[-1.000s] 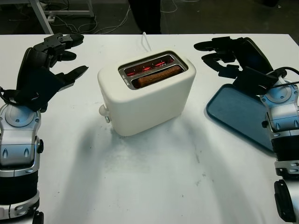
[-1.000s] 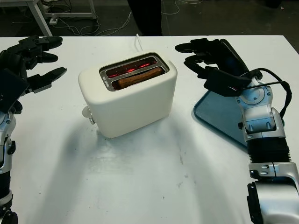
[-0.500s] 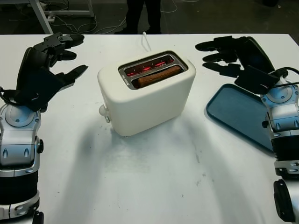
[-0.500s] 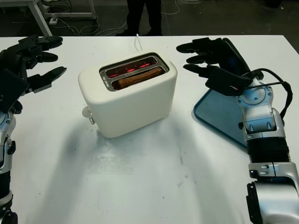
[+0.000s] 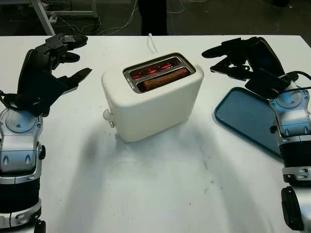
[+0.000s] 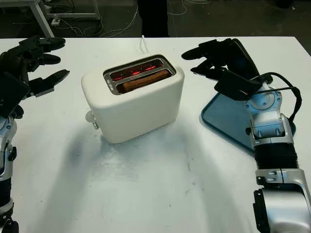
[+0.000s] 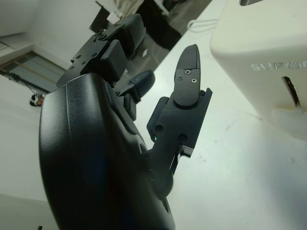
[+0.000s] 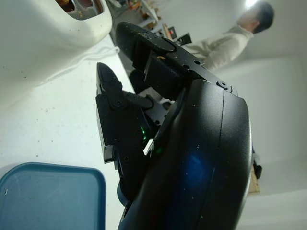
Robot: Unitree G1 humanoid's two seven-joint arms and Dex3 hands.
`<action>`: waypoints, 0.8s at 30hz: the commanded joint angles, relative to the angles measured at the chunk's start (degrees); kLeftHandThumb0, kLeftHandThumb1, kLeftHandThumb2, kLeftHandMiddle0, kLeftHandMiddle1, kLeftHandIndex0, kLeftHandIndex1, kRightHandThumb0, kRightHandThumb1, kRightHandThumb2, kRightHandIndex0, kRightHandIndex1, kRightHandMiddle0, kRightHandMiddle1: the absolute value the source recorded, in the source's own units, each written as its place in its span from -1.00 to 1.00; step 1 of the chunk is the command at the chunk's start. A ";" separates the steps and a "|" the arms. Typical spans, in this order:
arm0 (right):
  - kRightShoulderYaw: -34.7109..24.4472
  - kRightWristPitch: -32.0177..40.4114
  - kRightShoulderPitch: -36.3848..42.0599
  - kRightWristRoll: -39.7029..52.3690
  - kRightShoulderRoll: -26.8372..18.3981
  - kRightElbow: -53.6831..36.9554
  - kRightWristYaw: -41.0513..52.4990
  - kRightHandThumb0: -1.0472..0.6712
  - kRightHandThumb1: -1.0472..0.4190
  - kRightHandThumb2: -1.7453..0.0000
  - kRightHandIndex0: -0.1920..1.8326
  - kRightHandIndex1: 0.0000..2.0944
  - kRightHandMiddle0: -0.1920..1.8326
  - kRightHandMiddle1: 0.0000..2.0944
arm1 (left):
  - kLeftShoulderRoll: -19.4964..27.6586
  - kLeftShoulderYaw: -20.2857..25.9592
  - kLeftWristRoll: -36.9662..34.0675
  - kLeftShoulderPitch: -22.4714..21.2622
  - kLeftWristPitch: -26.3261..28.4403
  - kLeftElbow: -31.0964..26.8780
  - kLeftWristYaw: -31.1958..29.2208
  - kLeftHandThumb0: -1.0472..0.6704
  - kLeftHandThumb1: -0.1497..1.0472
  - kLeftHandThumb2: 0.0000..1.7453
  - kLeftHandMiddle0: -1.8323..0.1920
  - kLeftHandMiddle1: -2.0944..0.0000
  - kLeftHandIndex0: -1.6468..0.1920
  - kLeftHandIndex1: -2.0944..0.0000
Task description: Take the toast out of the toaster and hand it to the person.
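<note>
**Right hand edges toward the toaster; toast still in its slot**

Since half a second ago the right hand (image 5: 228, 58) has shifted a little nearer the toaster (image 5: 151, 97), its fingertips (image 6: 192, 54) now dipping toward the toaster's right upper edge without touching it. It holds nothing and its fingers are apart. Everything else lies as it did.

One cream-white toaster stands near the middle of the worktop (image 5: 160, 194), somewhat toward the far edge, with its lever knob (image 5: 106, 115) on the end facing the left side. It has two slots. One slice of toast (image 5: 165, 79) sits in the nearer slot, its brown top edge just below the rim; the farther slot (image 5: 153, 68) glows red inside and I cannot tell that it holds anything. A white cord (image 5: 151, 41) runs from behind the toaster to the far edge.

One blue tray (image 5: 245, 119) lies flat by the right edge of the worktop, partly under the right arm; the part that shows carries nothing.

The left hand (image 5: 56, 65) hovers near the left edge, well apart from the toaster, open with fingers apart.

One person (image 5: 153, 14) stands beyond the far edge, legs in dark trousers; in the right wrist view a light sleeve (image 8: 218, 48) shows.
</note>
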 commanded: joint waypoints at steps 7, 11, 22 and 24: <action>-0.03 -2.46 -0.36 -1.08 -0.11 0.63 -2.03 0.11 -0.83 0.99 0.14 -0.14 0.33 -0.91 | -0.03 0.80 -0.74 0.82 -0.19 -0.14 0.05 -0.06 0.49 -0.53 0.65 0.00 0.31 0.59; 0.00 -2.40 -0.26 -1.61 -0.34 0.52 -2.22 0.01 -0.83 0.95 0.13 -0.14 0.34 -0.91 | -0.10 0.75 -0.60 0.81 -0.29 -0.20 0.11 -0.06 0.49 -0.53 0.65 -0.01 0.31 0.58; 0.19 -4.31 -0.63 -1.13 -0.05 2.10 -1.88 0.03 -0.83 0.86 0.12 -0.28 0.34 -0.93 | -0.08 0.30 -0.09 0.77 -0.05 -0.11 0.17 -0.07 0.48 -0.52 0.64 -0.02 0.34 0.53; 0.13 -4.03 -0.71 -1.10 0.01 1.87 -1.94 0.00 -0.83 0.86 0.15 -0.28 0.34 -0.93 | 0.20 0.19 0.33 0.61 -0.93 0.28 0.20 -0.11 0.49 -0.52 0.63 -0.02 0.33 0.52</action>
